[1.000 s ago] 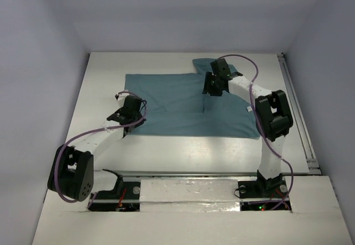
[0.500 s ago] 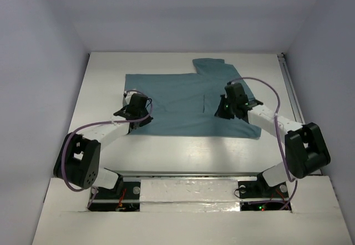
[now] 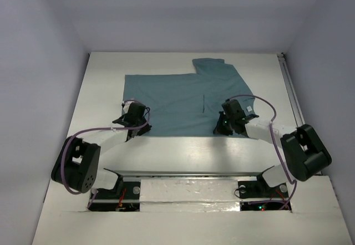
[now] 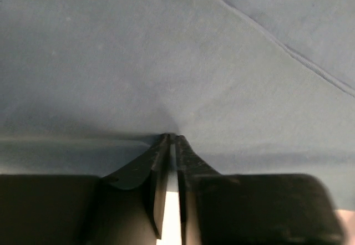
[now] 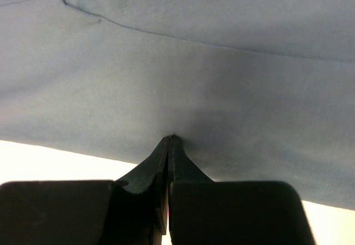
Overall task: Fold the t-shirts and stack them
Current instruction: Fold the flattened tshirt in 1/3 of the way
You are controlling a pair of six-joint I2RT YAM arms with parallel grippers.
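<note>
The teal-blue t-shirt [image 3: 177,98] lies spread flat on the white table [image 3: 183,152], one sleeve pointing to the far side and a small white label [image 3: 249,110] near its right edge. My left gripper [image 3: 135,124] sits at the shirt's near-left corner. In the left wrist view its fingers [image 4: 186,162] nearly meet, pinching the cloth [image 4: 166,62], which puckers at their tips. My right gripper [image 3: 224,125] is low at the near hem, right of the middle. It is shut, with the cloth [image 5: 194,62] drawn in between its fingers [image 5: 186,164].
A metal rail [image 3: 298,115] runs along the table's right edge. Pale walls close in the left, right and far sides. Bare table lies between the shirt's near hem and the arm bases [image 3: 188,189].
My right arm came back from the sleeve area to the near hem, and its gripper shut on the cloth. My left gripper shifted slightly towards the near-left corner.
</note>
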